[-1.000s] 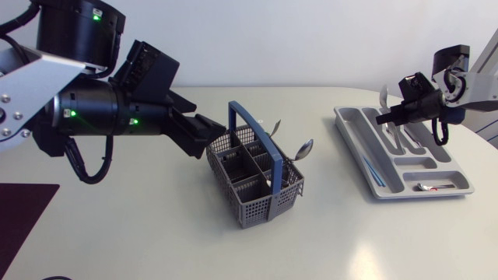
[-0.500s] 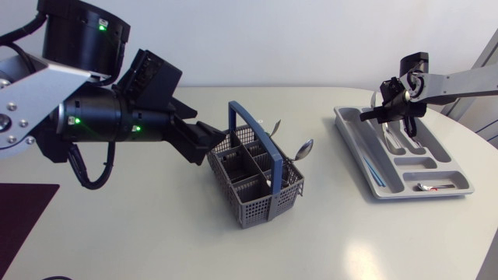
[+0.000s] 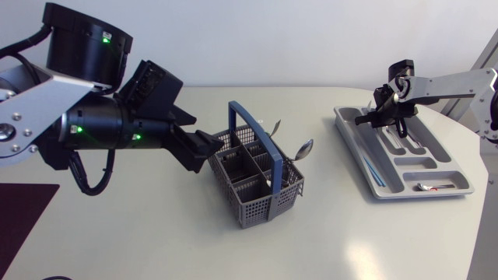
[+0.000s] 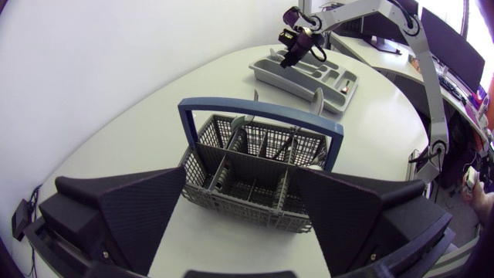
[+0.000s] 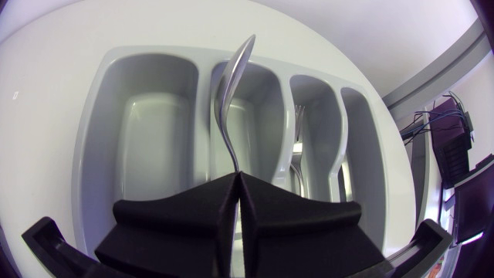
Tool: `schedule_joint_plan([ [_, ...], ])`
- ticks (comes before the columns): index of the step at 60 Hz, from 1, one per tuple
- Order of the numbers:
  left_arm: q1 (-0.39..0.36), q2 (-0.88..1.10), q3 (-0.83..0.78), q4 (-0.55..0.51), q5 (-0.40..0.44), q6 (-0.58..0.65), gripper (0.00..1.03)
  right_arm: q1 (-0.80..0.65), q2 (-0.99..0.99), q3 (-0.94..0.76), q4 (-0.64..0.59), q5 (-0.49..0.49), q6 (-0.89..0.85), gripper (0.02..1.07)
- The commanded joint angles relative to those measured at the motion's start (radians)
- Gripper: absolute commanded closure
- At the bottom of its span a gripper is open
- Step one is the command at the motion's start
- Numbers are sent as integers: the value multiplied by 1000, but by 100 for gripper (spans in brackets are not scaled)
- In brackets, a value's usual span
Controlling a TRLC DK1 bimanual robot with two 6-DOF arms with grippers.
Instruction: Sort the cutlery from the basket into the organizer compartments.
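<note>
Pointing lengthwise along organizer (image 5: 147,131): spoon (image 5: 230,81)

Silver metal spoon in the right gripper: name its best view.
Right wrist view: the silver metal spoon stands large, clamped in the matte black right gripper above the grey plastic organizer. Head and left wrist views show that gripper far off, the spoon too small to make out.
</note>
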Motion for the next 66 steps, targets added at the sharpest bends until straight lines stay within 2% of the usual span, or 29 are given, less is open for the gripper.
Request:
schedule_joint_plan([
  [1, -4, -20, -17, 3, -7, 9, 6, -8, 27, 20, -18, 4, 32, 91],
  [5, -7, -22, -15, 3, -7, 9, 6, -11, 24, 17, -27, -2, 35, 79],
  [10, -9, -22, -10, -4, -7, 9, 6, -14, 15, 7, -24, -10, 36, 77],
  [12, -9, -25, -10, -5, -7, 9, 6, -14, 9, -3, -19, -16, 36, 72],
  [21, -7, -37, -6, -16, -15, 9, 6, -13, -67, -59, 1, -27, 36, 70],
  [24, -4, -43, -7, -22, -20, 12, 6, -10, -110, -96, 12, -37, 36, 65],
  [33, 14, -51, -27, -43, -30, 22, 6, 18, -307, -283, 64, -83, 13, 60],
  [40, 13, -49, -58, -42, -36, 30, 6, 53, -455, -437, 91, -148, -11, 60],
  [53, 9, -23, -104, -27, -38, 44, 6, 135, -728, -687, 97, -367, -53, 60],
  [60, -17, -22, -109, -28, -38, 50, 6, 181, -847, -768, 96, -478, -85, 57],
  [66, -44, -23, -81, -43, -44, 52, 6, 204, -915, -802, 64, -521, -89, 57],
])
